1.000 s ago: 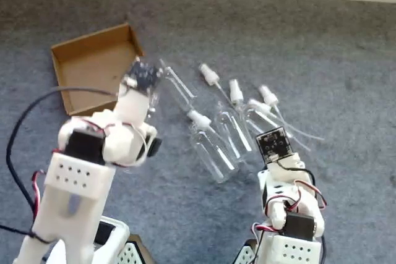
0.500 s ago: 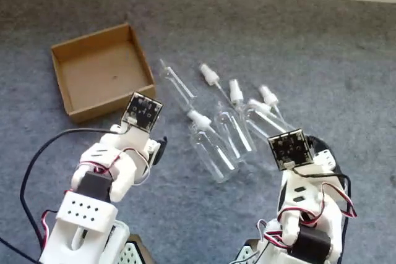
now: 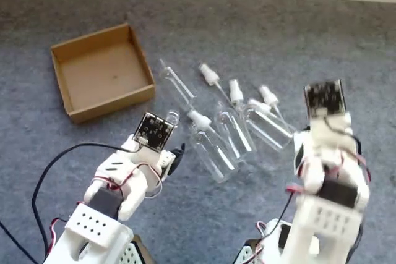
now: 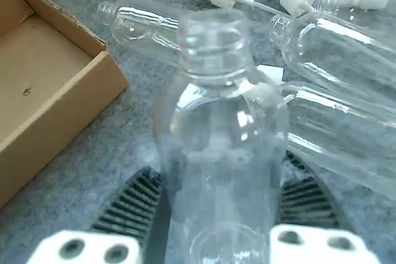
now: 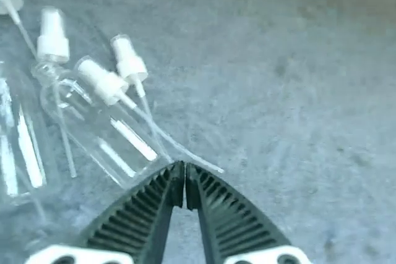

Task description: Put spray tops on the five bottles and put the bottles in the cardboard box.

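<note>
My left gripper [image 4: 219,183] is shut on a clear open-necked bottle [image 4: 216,128] that points away from the wrist; in the high view its neck [image 3: 172,115] pokes out past the left arm. The cardboard box [image 3: 102,72] lies to the back left with nothing in it. Several more clear bottles lie at mid-table: all bare, some with a loose white spray top [image 3: 210,146] lying on them. Loose spray tops [image 3: 209,74] [image 3: 269,96] lie behind them. My right gripper [image 5: 184,180] is shut on nothing, above the carpet beside a bare bottle [image 5: 105,128].
Grey carpet [image 3: 346,41] covers the table, with open room at the back right and along the front left. A black cable [image 3: 43,177] loops beside the left arm's base.
The left arm has moved away from the box's edge to the right with the bottle. The right arm has lifted and swung to the right and farther back.
</note>
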### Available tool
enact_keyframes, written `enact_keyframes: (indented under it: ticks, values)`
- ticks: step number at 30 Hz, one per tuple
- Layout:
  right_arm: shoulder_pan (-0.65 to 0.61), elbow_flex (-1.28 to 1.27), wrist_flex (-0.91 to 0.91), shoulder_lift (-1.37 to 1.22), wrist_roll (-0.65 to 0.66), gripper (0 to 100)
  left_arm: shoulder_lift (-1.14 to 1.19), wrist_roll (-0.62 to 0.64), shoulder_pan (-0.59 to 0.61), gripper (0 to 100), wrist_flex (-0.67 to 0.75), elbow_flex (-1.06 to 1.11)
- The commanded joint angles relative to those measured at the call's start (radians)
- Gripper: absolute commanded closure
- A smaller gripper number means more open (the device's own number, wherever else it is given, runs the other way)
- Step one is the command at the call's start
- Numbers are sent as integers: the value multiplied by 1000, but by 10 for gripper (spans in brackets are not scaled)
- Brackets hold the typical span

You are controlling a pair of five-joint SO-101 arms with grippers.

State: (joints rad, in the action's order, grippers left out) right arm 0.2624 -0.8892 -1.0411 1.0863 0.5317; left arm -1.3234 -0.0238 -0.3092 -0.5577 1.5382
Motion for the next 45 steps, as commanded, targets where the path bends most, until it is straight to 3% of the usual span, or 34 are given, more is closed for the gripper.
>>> enact_keyframes:
  ticks: [1, 8, 12, 19, 23, 33, 45]
  values:
    - [-94, 197, 25, -254, -61, 984, -139, 11, -13, 934, 18, 41]
    - [-191, 441, 24, -578, -107, 834, -414, 11, -12, 933, -5, 162]
    - [-222, 579, 24, -783, -103, 832, -518, 11, -13, 933, -160, 156]
    - [-237, 822, 22, -1161, -97, 831, -506, 11, -13, 933, -169, 156]
    - [-239, 943, 22, -1316, 8, 830, -506, 11, -13, 933, -173, 156]
    - [-257, 1152, 22, -1546, 34, 828, -504, 11, -15, 933, -175, 156]
    - [-286, 1164, -47, -1635, 130, 828, -504, 11, -18, 933, -176, 156]
